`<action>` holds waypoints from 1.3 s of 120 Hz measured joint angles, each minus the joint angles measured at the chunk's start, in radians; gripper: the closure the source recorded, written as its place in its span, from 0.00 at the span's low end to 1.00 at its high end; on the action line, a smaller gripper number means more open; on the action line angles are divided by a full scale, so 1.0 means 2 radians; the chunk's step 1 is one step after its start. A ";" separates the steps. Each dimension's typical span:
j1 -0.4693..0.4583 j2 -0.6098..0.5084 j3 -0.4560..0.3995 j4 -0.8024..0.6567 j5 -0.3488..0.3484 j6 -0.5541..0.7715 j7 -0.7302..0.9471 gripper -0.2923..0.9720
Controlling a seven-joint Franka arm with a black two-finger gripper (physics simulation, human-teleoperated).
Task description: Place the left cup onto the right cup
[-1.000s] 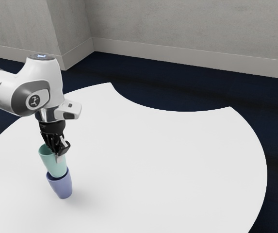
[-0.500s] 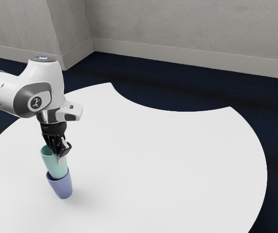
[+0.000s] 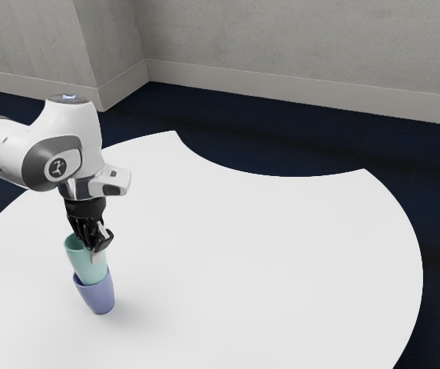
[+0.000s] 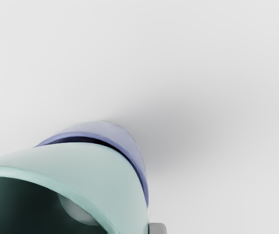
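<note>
**Teal cup nested in the blue cup, gripper at its rim**

The white tabletop [image 3: 281,254] has a rounded outline and stands over a dark floor. The white arm [image 3: 51,154] comes in from the exterior view's left and bends down toward the near left part of the tabletop. There the teal cup [image 3: 81,263] sits with its base inside the blue cup [image 3: 98,295], and both lean slightly. The blue cup stands on the tabletop. The black gripper [image 3: 94,240] is down at the teal cup's rim, on the side toward the exterior view's right. I cannot tell whether it is clamped on the rim or loose. In the wrist view the teal cup's [image 4: 81,170] dark mouth lies just under the hand, with the blue cup's [image 4: 124,141] lip showing beyond, around the teal cup's lower body.
</note>
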 joint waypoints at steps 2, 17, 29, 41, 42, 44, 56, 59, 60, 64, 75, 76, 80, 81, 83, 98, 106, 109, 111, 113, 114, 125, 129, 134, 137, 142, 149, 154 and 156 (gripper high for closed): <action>0.000 0.000 0.000 0.000 0.000 0.000 0.000 0.85; 0.000 0.000 0.000 0.000 0.000 0.001 0.000 0.85; 0.000 0.000 0.000 0.000 0.000 0.002 0.000 0.85; 0.000 0.000 0.000 0.000 -0.001 0.002 0.000 0.83; 0.000 0.000 0.000 0.000 -0.001 0.002 0.000 0.83; 0.000 0.000 0.000 0.000 -0.001 0.002 0.000 0.82; 0.000 0.000 0.000 0.000 -0.002 0.002 0.000 0.74; 0.000 0.000 0.000 0.000 -0.003 0.002 0.000 0.72; 0.000 0.000 0.000 0.000 -0.003 0.002 0.000 0.71; 0.000 0.000 0.001 0.000 -0.003 0.002 0.000 0.68; 0.000 0.000 0.001 0.000 -0.003 0.001 0.001 0.60; 0.000 0.000 0.001 0.000 -0.003 0.001 0.001 0.59; 0.000 0.000 0.001 0.000 -0.003 0.001 0.001 0.56; 0.000 0.000 0.001 0.000 -0.003 0.001 0.001 0.55; 0.000 0.000 0.001 0.000 -0.003 0.001 0.001 0.54; 0.000 0.000 0.001 0.000 -0.004 0.001 0.001 0.41; 0.000 0.000 0.000 0.001 -0.004 0.001 0.002 0.36; 0.000 -0.001 0.000 0.001 -0.004 0.001 0.002 0.35; 0.000 -0.001 0.000 0.001 -0.004 0.001 0.002 0.34; 0.000 -0.002 0.000 0.002 -0.004 0.000 0.002 0.33; 0.000 -0.002 0.000 0.002 -0.004 0.000 0.002 0.33; 0.000 -0.004 0.000 0.004 -0.004 -0.001 0.002 0.29; 0.000 -0.005 0.000 0.004 -0.004 -0.002 0.003 0.28; 0.000 -0.006 0.000 0.005 -0.004 -0.003 0.003 0.27; 0.000 -0.007 0.000 0.006 -0.004 -0.003 0.003 0.27; 0.000 -0.008 0.000 0.010 -0.004 -0.006 0.003 0.26; 0.000 -0.008 0.000 0.018 -0.005 -0.011 0.003 0.26; 0.000 -0.008 0.000 0.027 -0.005 -0.016 0.003 0.25; 0.000 -0.008 0.000 0.030 -0.005 -0.018 0.003 0.25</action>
